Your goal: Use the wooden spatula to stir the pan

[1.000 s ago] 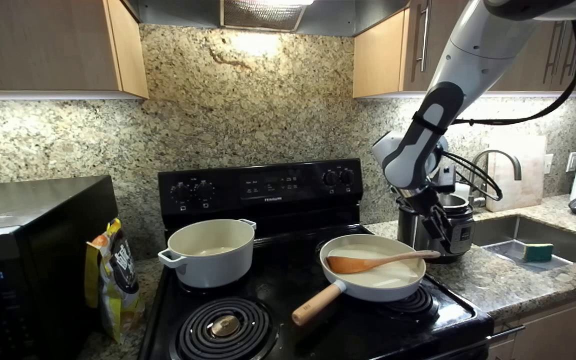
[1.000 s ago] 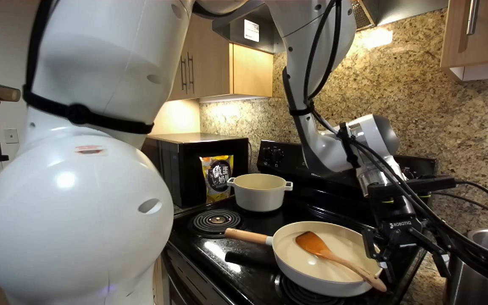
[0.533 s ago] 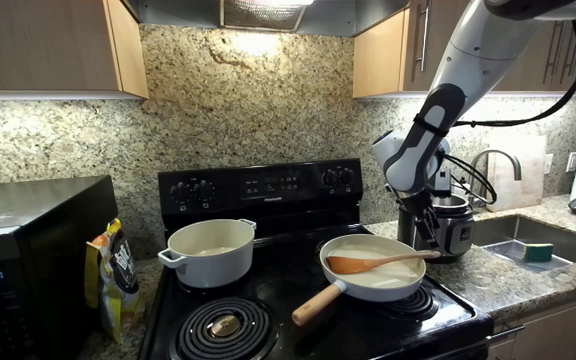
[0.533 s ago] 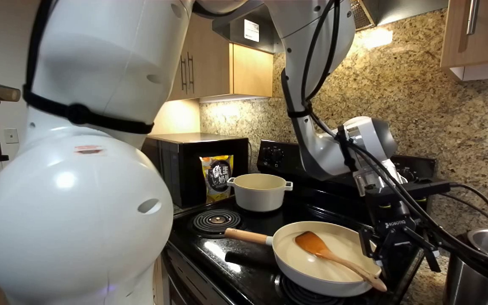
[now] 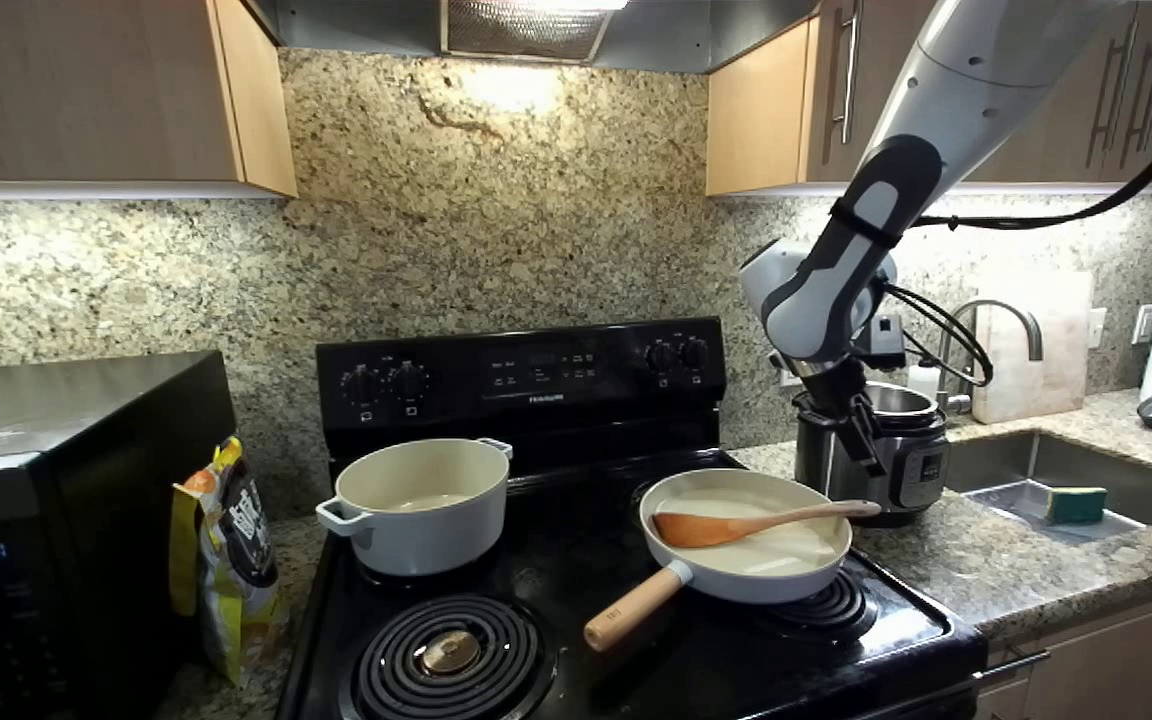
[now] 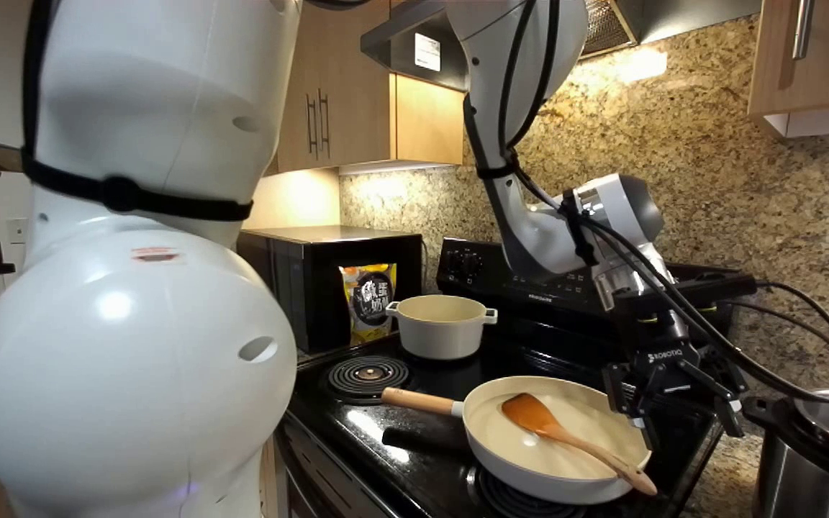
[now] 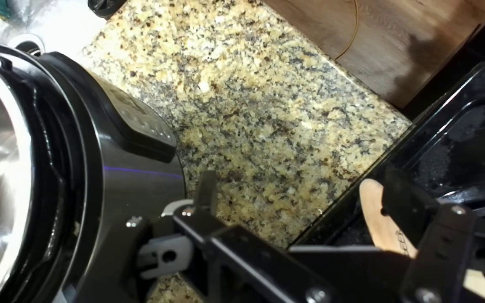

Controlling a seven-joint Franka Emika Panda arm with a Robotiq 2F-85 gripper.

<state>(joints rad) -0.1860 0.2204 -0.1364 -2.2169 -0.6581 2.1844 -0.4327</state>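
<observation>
The wooden spatula (image 5: 706, 529) lies in the pan (image 5: 751, 587), its orange-brown blade inside and its paler handle crossing the rim, with the end sticking out. An exterior view shows the same spatula (image 6: 532, 416) and pan (image 6: 515, 467) from another side. My gripper (image 6: 689, 429) hangs above the handle end, near the pan's rim, jaws wide apart with nothing between them. In the wrist view the spatula's handle tip (image 7: 373, 202) appears beside one dark finger, which covers part of it. The blade is hidden there.
A steel electric cooker (image 5: 921, 475) stands on the counter right by the gripper; its body (image 7: 141, 185) fills the wrist view's left side. A white pot (image 5: 436, 540) sits on the stove's rear burner. A snack bag (image 5: 246, 560) leans against the microwave (image 6: 299, 288).
My gripper has turned and shifted toward the pan, dipping and then rising a little over the last half second. The spatula and pan lie as before; the jaws have stayed open.
</observation>
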